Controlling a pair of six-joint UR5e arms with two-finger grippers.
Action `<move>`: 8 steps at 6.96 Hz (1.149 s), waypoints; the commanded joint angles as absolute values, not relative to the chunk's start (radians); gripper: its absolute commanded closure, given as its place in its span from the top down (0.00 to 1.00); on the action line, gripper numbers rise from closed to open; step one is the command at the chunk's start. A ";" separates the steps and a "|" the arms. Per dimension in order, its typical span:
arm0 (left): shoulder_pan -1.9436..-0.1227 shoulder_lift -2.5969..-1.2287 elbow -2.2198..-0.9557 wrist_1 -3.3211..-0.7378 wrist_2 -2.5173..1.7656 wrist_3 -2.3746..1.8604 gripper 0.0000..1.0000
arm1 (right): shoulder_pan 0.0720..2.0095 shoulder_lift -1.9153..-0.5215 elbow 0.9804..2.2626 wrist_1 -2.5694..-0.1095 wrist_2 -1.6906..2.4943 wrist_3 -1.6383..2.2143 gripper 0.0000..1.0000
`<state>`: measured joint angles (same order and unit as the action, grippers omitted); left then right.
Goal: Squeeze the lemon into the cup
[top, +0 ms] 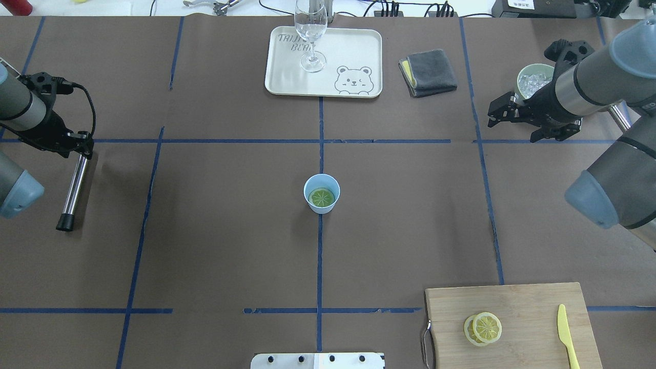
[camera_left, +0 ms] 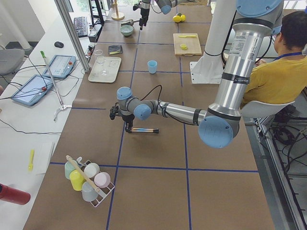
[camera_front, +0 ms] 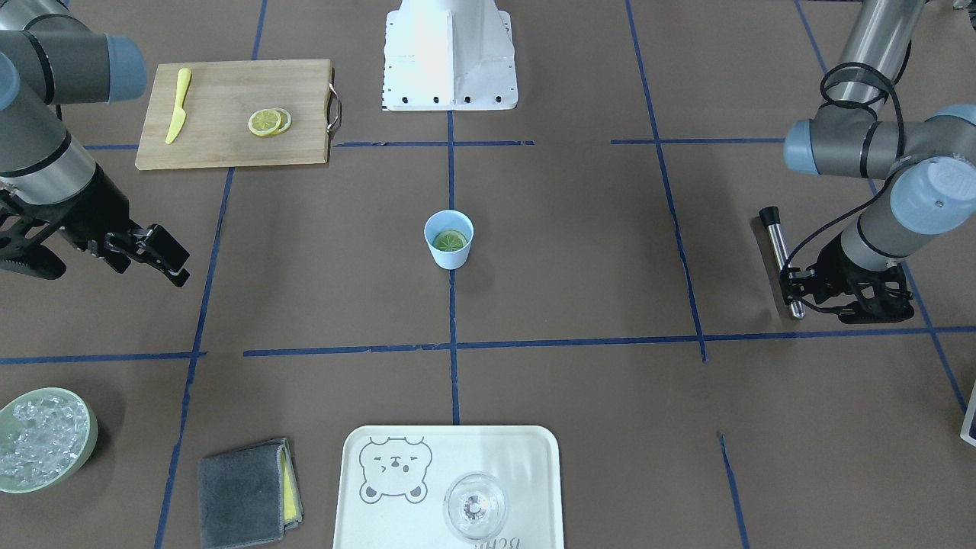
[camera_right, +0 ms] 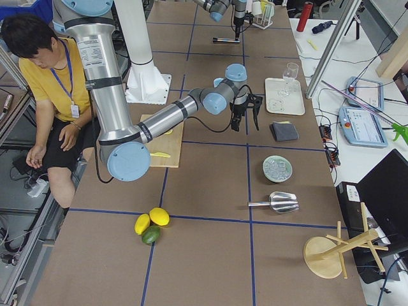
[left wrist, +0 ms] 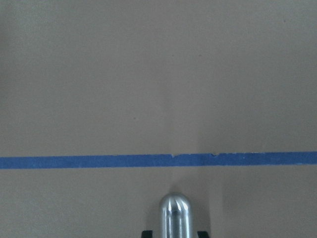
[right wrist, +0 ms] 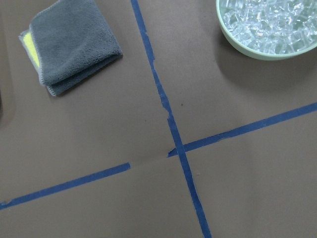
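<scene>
The light-blue cup point(camera_front: 448, 261) point(top: 322, 208) stands upright at the table's centre on a blue tape line. A thin lemon slice point(camera_front: 450, 241) point(top: 322, 197) lies flat inside it. My right gripper point(camera_front: 171, 259) point(top: 494, 117) hovers open and empty far from the cup, beside the bowl of ice. At the opposite side of the table, my left gripper point(camera_front: 797, 293) point(top: 81, 148) is opening around the end of a metal rod point(camera_front: 779, 252) point(top: 73, 189) that lies flat on the table. The rod's rounded tip point(left wrist: 175, 218) shows between the fingers in the left wrist view.
A wooden board point(top: 517, 302) at the robot's near right carries two overlapping lemon slices point(top: 483, 328) and a yellow knife point(top: 566, 335). A tray point(top: 353, 51) with a clear glass point(top: 311, 31), a grey cloth point(top: 428, 72) and the ice bowl point(camera_front: 46, 450) line the far side. A person sits by the robot base.
</scene>
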<state>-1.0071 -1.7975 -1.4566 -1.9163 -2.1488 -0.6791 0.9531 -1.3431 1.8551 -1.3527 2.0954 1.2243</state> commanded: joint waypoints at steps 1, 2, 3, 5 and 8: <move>-1.011 -1.792 -1.536 -1.911 -2.152 -0.678 1.00 | 0.954 -1.338 1.874 -1.351 2.103 1.223 1.00; -1.029 -1.787 -1.608 -1.907 -2.154 -0.670 1.00 | 0.971 -1.342 1.879 -1.353 2.105 1.209 1.00; -1.049 -1.738 -1.708 -1.908 -2.157 -0.670 1.00 | 1.003 -1.371 1.879 -1.354 2.121 1.175 1.00; -1.074 -1.675 -1.843 -1.913 -2.158 -0.655 1.00 | 1.134 -1.458 1.875 -1.370 2.206 0.911 1.00; -1.328 -1.614 -1.805 -1.914 -2.309 -0.285 1.00 | 1.348 -1.473 1.792 -1.602 2.241 0.382 1.00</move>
